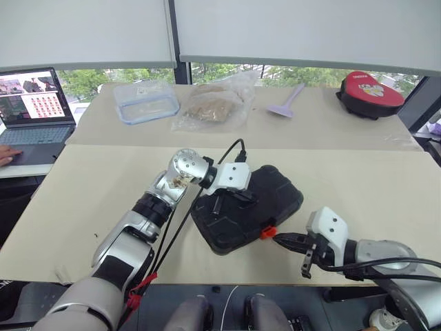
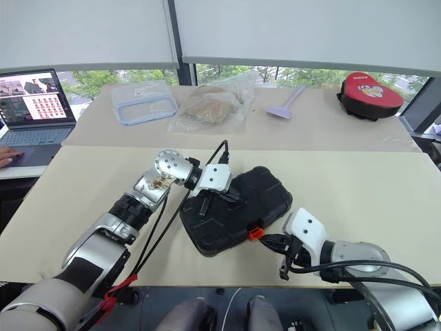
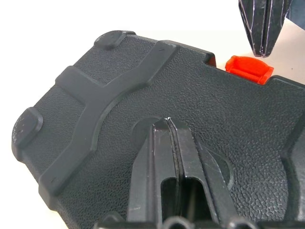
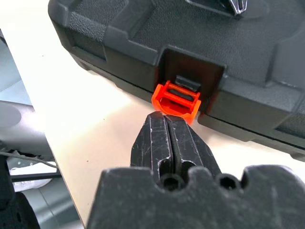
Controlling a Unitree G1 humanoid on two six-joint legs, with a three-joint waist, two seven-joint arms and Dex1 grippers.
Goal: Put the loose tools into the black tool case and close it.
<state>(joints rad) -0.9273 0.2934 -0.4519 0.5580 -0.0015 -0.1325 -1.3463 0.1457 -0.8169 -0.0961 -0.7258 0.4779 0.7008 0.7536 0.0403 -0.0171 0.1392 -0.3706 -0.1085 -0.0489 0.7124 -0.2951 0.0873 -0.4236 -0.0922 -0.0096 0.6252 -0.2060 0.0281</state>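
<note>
Right gripper (image 4: 167, 125), pinched closed, touches the orange latch (image 4: 177, 99) at the black tool case (image 1: 275, 193) front edge.

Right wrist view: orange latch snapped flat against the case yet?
No. The orange latch sticks out from the black tool case at its recess, with the shut right end effector at its tip.

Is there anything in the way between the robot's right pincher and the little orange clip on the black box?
No, nothing visible. The shut right gripper sits right in front of the small orange latch of the closed black plastic tool case, with bare tabletop around it. The shut left gripper rests on the lid.
</note>
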